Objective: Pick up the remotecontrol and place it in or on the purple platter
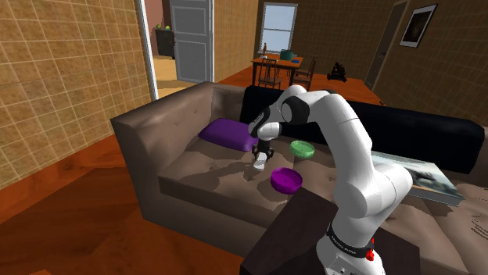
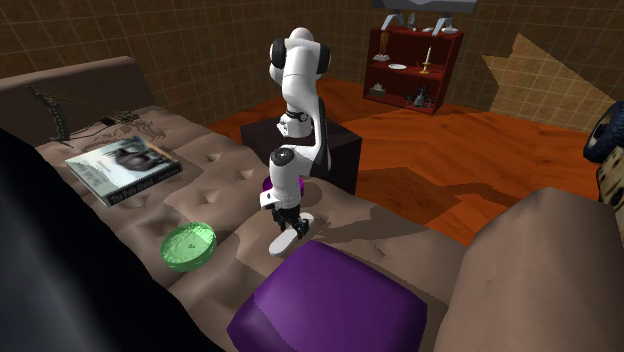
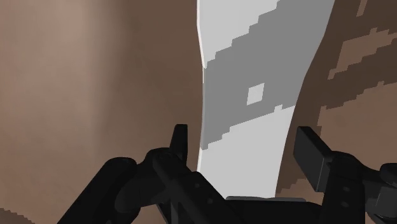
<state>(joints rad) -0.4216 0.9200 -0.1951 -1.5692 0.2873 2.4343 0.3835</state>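
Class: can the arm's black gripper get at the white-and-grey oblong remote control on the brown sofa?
Probably yes: the black gripper hangs right over the white-and-grey oblong remote control, nothing between them; the purple cushion and green bowl lie aside.

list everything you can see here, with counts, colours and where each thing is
sofa: 1, brown, under everything else
cushion: 1, purple, on the seat against the sofa's back
bowl: 1, green, on the seat beyond the platter
platter: 1, purple, on the seat near the stand
remote: 1, white and grey, tilted, between cushion and platter
book: 1, grey cover, on the seat at the shoulder view's right
table: 1, brown, far room
shelf: 1, red-brown, far wall in the second exterior view
stand: 1, dark, before the sofa
arm: 1, white
gripper: 1, black, jaws open over the remote
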